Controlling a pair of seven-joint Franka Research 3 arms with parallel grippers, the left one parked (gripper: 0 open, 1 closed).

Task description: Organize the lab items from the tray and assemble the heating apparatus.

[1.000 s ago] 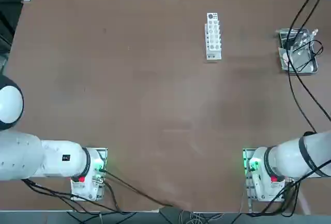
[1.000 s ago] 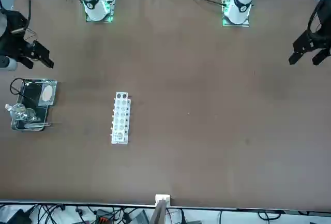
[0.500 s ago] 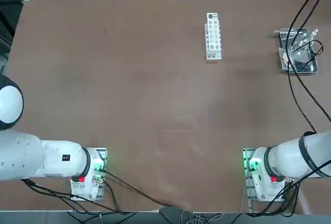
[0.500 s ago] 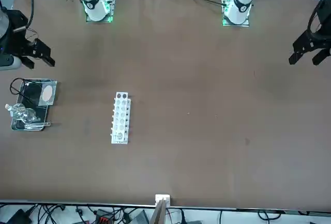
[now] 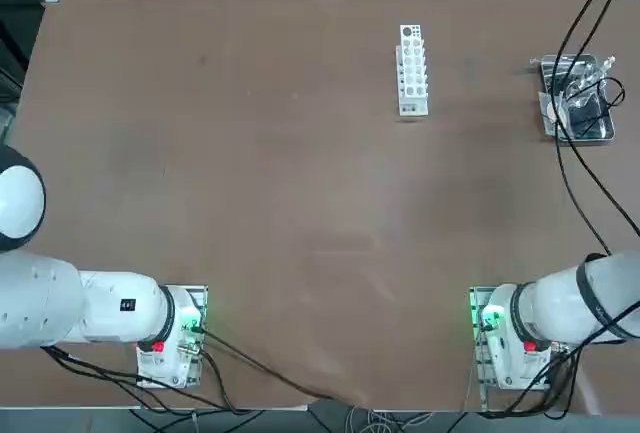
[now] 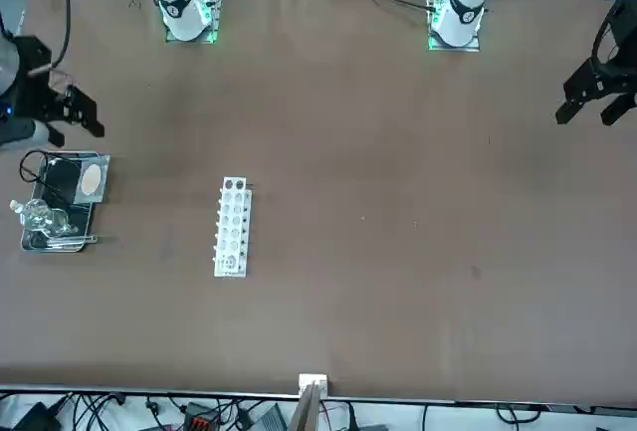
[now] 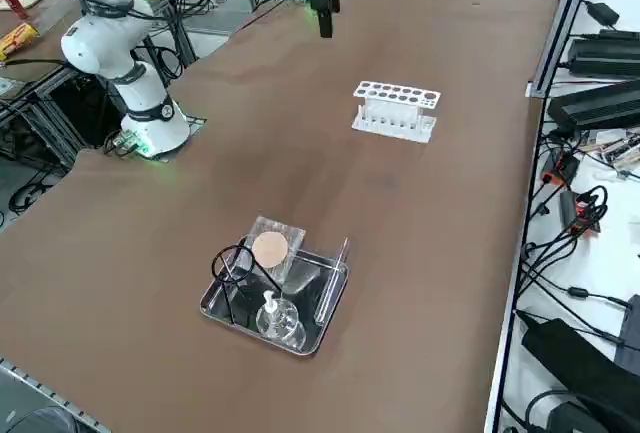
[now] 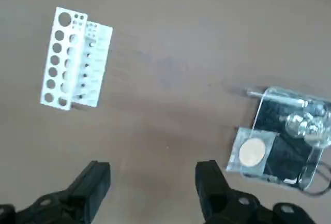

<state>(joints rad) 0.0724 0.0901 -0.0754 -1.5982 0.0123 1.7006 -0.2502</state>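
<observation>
Brown worktop (image 6: 358,212) fills the front view, mostly bare. At its left edge the right pincer (image 6: 70,112) hangs in the air, its fingers (image 8: 98,180) spread wide and empty, short of the tray (image 6: 28,235) and not over it, so nothing is grasped yet. The tray lies just beyond, still loaded: the mesh (image 6: 91,181) leans over one end, the black tripod (image 6: 40,167) rings that same end, and the glass burner (image 6: 38,216) sits at the other. Further right stands the white rack (image 6: 232,226), well apart, leaving open worktop for assembly.
</observation>
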